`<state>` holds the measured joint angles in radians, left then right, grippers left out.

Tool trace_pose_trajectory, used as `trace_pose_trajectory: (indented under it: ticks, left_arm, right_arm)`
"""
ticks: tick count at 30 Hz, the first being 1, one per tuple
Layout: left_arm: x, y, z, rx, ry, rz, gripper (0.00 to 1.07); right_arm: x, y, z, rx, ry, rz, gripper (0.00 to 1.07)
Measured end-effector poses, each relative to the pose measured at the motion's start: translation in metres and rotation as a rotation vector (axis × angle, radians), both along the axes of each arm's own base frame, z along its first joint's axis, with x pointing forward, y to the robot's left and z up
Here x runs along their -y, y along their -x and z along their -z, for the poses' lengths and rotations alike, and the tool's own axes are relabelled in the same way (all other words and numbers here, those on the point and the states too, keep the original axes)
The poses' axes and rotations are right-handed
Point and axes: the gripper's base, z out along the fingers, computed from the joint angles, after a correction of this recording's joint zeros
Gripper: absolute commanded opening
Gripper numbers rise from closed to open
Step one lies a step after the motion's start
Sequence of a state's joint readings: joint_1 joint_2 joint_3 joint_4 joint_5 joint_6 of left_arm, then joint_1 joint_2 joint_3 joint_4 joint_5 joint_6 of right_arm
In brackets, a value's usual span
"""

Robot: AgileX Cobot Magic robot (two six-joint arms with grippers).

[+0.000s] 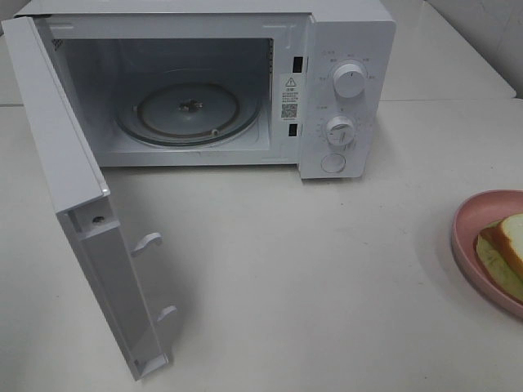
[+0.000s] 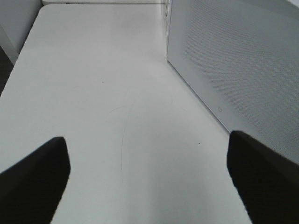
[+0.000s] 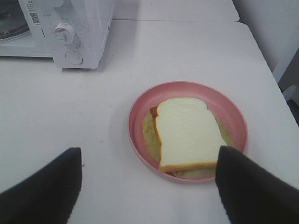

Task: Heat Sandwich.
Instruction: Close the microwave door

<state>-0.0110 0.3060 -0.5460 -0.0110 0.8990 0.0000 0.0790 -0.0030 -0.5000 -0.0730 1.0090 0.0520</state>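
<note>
The white desk [image 1: 310, 269] spreads under everything, bare and pale across most of the high view. On its far side stands the white microwave [image 1: 343, 49], its door [image 1: 82, 212] swung fully out toward me on the left, so the cavity is exposed with the round glass turntable [image 1: 189, 113] lying flat on its floor. Two round dials [image 1: 350, 82] sit one above the other on the control panel at the microwave's right, with a round button below them.

Near the right edge of the desk, well apart from the microwave, lies the round pink plate [image 3: 140, 105]. The sandwich [image 3: 187, 133] rests flat in it: the top slice of white bread with its tan crust, and pale green-yellow filling showing out past the bread's edges onto the plate. In the high view only part of the plate and sandwich [image 1: 508, 249] shows at the frame's edge.

My right end effector [image 3: 148, 182] hangs above the desk just short of the plate, fingers spread wide, one fingertip overlapping the plate's rim in my wrist view; nothing is between them.

My left end effector [image 2: 148, 177] hovers over bare desk beside the microwave's open door, fingers spread and empty.
</note>
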Motion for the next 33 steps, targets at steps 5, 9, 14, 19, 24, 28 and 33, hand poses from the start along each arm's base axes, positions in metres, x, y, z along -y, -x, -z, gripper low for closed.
trace_pose_trajectory:
  ticks: [5,9,14,19,24,28,33]
  left_arm:
    - [0.0,-0.027,0.004,-0.08,-0.001,-0.001,0.42]
    - [-0.002,-0.06,0.013,-0.154,-0.05,-0.007,0.12]
    - [-0.003,-0.085,0.022,-0.184,-0.073,-0.002,0.0]
    - [-0.002,-0.118,0.039,-0.118,-0.07,0.011,0.0]
    - [0.0,-0.139,0.061,-0.009,-0.064,0.024,0.0]
    - [0.002,-0.15,0.08,0.09,-0.056,0.034,0.0]
    - [0.003,-0.161,0.101,0.167,-0.046,0.045,0.0]
  right_arm:
    - [0.0,0.0,0.0,0.0,0.0,0.0,0.76]
    - [0.0,0.0,0.0,0.0,0.0,0.0,0.76]
    - [0.0,0.0,0.0,0.0,0.0,0.0,0.76]
    - [0.0,0.0,0.0,0.0,0.0,0.0,0.76]
    - [0.0,0.0,0.0,0.0,0.0,0.0,0.76]
    - [0.0,0.0,0.0,0.0,0.0,0.0,0.76]
    - [0.0,0.0,0.0,0.0,0.0,0.0,0.76]
